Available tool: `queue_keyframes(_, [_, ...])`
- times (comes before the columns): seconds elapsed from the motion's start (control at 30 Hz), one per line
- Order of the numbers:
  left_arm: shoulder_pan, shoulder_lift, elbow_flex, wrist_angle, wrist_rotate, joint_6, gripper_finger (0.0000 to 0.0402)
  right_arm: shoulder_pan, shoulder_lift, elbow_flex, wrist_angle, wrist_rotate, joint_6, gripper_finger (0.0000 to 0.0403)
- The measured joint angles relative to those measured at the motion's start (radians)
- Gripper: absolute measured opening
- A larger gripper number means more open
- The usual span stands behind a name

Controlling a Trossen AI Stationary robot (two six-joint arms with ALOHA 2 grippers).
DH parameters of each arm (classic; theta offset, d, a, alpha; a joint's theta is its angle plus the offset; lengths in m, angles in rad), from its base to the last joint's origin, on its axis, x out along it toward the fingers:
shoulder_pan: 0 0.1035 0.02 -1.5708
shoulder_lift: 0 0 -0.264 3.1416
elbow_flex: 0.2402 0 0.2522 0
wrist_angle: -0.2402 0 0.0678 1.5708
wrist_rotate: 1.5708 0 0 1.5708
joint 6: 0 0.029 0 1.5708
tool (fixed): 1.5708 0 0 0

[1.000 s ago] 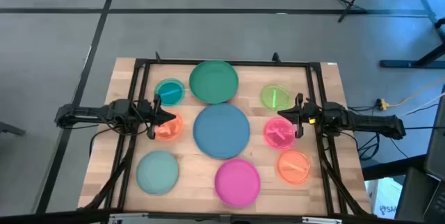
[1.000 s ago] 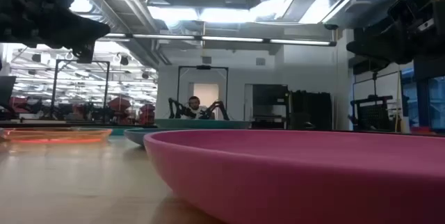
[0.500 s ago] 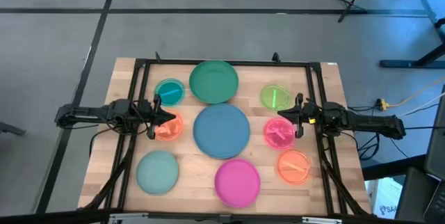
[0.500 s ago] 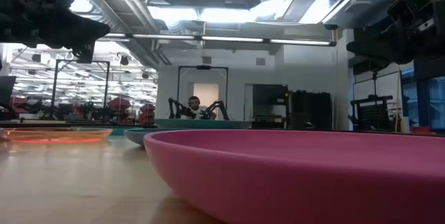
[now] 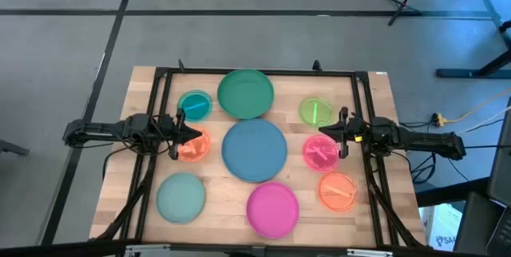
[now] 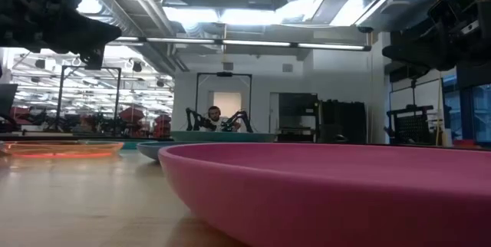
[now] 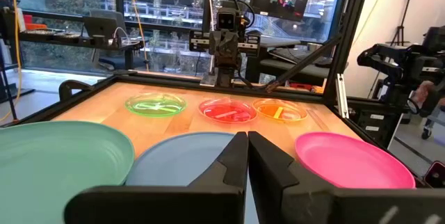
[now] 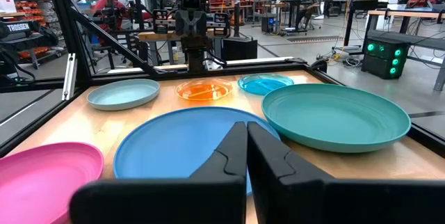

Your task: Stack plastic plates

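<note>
nothing has changed over the last second: both arms and every plate sit exactly where they were, so the stacking has not begun and all nine plates lie single on the surface.

going left to right in the high view: the left tool hangs at mid-left of the frame, its fingers pressed together and holding nothing, over an orange plate. above that plate, upper left, is the small teal plate; below it, lower left, the large pale teal plate. down the centre run the green plate at the top, the blue plate in the middle and the magenta plate at the bottom. to the right come the lime plate, the pink plate and the second orange plate, top to bottom. the right tool hangs at mid-right, closed as well and empty, between the lime and pink plates.

the green and blue plates touch at their rims. the stillness reads as a resting pose at the start; by my judgement a first move would need a tool to open and drop to one plate's rim.
</note>
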Motion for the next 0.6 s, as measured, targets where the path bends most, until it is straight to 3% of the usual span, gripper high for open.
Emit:
queue_keyframes(0.23, [0.0,0.0,0.0,0.019,-0.078,0.099,0.0005,0.0,0.0,0.0,0.012,0.005,-0.003,0.0001])
queue_keyframes(0.33, [0.0,0.0,0.0,0.087,-0.13,0.144,0.0005,0.0,0.0,-0.001,0.082,0.084,-0.052,0.0001])
queue_keyframes(0.47, [0.0,0.0,0.0,0.227,-0.137,0.083,0.0005,0.0,0.0,-0.001,0.158,0.197,-0.078,0.0001])
queue_keyframes(0.6, [0.0,0.0,0.0,0.319,-0.234,0.221,0.0005,0.0,0.0,-0.001,0.183,0.229,-0.079,0.0001])
